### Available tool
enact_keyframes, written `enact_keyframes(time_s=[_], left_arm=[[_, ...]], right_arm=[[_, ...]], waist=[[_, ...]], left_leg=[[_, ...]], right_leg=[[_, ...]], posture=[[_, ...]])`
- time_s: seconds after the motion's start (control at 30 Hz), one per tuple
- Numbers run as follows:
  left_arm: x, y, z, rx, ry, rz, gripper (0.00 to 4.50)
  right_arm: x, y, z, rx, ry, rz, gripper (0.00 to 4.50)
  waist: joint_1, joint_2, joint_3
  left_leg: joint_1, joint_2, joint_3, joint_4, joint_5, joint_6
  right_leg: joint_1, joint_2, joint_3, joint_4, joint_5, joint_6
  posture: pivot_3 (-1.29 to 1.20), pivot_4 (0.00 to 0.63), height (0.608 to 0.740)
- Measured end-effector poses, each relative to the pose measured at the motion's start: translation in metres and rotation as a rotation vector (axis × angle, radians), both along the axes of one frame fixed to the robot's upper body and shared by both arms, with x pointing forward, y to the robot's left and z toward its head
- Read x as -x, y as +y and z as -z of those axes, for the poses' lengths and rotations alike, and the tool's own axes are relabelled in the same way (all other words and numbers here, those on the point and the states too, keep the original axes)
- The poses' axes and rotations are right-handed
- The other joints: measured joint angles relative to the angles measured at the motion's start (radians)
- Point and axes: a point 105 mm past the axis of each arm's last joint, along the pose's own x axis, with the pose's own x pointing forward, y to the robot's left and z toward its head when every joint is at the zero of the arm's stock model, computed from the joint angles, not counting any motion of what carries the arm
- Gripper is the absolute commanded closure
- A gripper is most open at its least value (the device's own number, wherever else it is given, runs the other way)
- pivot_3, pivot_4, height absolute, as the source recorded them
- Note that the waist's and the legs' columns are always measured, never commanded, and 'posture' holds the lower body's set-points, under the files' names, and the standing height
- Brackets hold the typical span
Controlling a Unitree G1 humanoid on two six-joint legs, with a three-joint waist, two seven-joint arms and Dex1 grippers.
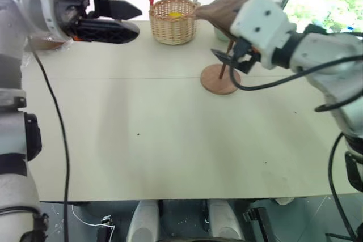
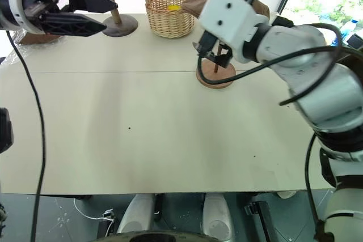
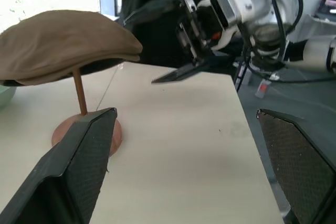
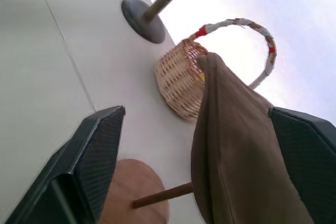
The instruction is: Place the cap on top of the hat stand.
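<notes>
**Cap sits on the hat stand, both my grippers spread and empty**

The cap [image 3: 63, 45] rests on top of the hat stand [image 1: 220, 79], draped over its top disc so that the thin stem and round base show beneath it. In the left eye view this pair stands in the upper middle-right of the frame, on the pale table [image 1: 142, 134], just right of a wicker basket [image 1: 173, 21] with something yellow inside.

My right gripper [image 1: 231, 59] is at the stand, its black fingers spread wide with the cap's edge between them, pinching nothing. I cannot tell whether a fingertip touches the stem.

My left gripper [image 1: 122, 20] hangs at the upper left of the frame, well apart from the stand, its fingers spread too and empty, pointing toward the basket.

Behind it, at the table's far edge, stands a darker wooden stand [image 2: 112, 4] with a thicker stem.
</notes>
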Motion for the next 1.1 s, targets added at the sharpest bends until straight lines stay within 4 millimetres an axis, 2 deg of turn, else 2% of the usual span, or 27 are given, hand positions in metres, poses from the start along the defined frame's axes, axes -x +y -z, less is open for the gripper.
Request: enact_keyframes(time_s=[0.13,0.27,0.43,0.53,0.57,0.6,0.67,0.73,0.77,1.1], left_arm=[[-0.007,-0.002,0.0,-0.007,0.001,-0.014,0.03],[-0.008,-0.004,-0.007,-0.003,-0.024,-0.017,0.03],[-0.01,-0.003,-0.008,0.002,-0.021,-0.027,0.03],[-0.011,-0.004,-0.006,-0.003,-0.018,-0.029,0.0],[-0.012,-0.004,-0.006,-0.006,-0.022,-0.032,0.0],[-0.012,-0.004,-0.006,-0.008,-0.026,-0.033,0.0],[-0.012,-0.004,-0.006,-0.008,-0.029,-0.033,0.0],[-0.012,-0.003,-0.006,-0.004,-0.028,-0.035,0.0],[-0.013,-0.003,-0.006,-0.002,-0.025,-0.034,0.0],[-0.015,-0.004,-0.004,-0.004,-0.024,-0.038,0.0]], right_arm=[[-0.014,0.014,0.001,0.079,-0.065,0.021,0.0],[-0.033,0.002,0.006,0.187,-0.123,0.127,0.0],[-0.04,-0.004,0.005,0.259,-0.168,0.177,0.0],[-0.042,-0.005,0.005,0.284,-0.183,0.193,0.84],[-0.042,-0.005,0.005,0.293,-0.189,0.193,1.45],[-0.042,-0.004,0.004,0.297,-0.194,0.191,1.82],[-0.042,-0.002,0.003,0.305,-0.206,0.191,2.93],[-0.042,-0.002,0.001,0.306,-0.218,0.194,3.82],[-0.041,-0.002,-0.001,0.304,-0.223,0.196,4.45],[-0.04,0.0,-0.004,0.325,-0.257,0.197,4.48]], waist=[[-0.002,0.0,0.0],[-0.001,0.0,0.0],[-0.004,0.0,0.0],[-0.004,0.0,0.0],[-0.004,0.0,0.0],[-0.004,0.0,0.0],[-0.004,0.0,0.0],[-0.004,0.0,0.0],[-0.004,0.0,0.0],[-0.003,0.0,0.0]], left_leg=[[-0.001,0.001,0.0,-0.001,0.0,0.0],[-0.002,0.0,0.0,-0.001,0.0,0.0],[-0.001,0.001,0.0,-0.002,0.0,0.0],[-0.002,0.001,0.0,-0.002,0.0,0.0],[-0.002,0.001,0.0,-0.002,0.0,0.0],[-0.002,0.001,0.0,-0.002,0.0,0.0],[-0.002,0.001,0.0,-0.002,0.0,0.0],[-0.001,0.001,0.0,-0.002,0.0,0.0],[-0.001,0.001,0.0,-0.002,0.0,0.0],[-0.002,0.001,0.0,-0.002,0.0,0.0]], right_leg=[[-0.002,0.001,0.0,0.001,0.0,0.0],[-0.003,0.001,0.0,0.001,0.0,0.001],[-0.003,0.001,0.0,0.002,0.0,0.001],[-0.003,0.001,0.0,0.002,0.0,0.001],[-0.003,0.001,0.0,0.002,0.0,0.001],[-0.003,0.001,0.0,0.002,0.0,0.002],[-0.003,0.001,0.0,0.002,0.001,0.005],[-0.003,0.001,0.0,0.002,0.002,0.005],[-0.003,0.001,0.0,0.002,0.002,0.005],[-0.003,0.001,0.0,0.002,0.002,0.005]], posture=[[0.0,0.15,0.728],[0.0,0.15,0.728],[0.0,0.15,0.728],[0.0,0.15,0.728],[0.0,0.15,0.728],[0.0,0.15,0.728],[0.0,0.15,0.728],[0.0,0.15,0.728],[0.0,0.15,0.728],[0.0,0.15,0.728]])
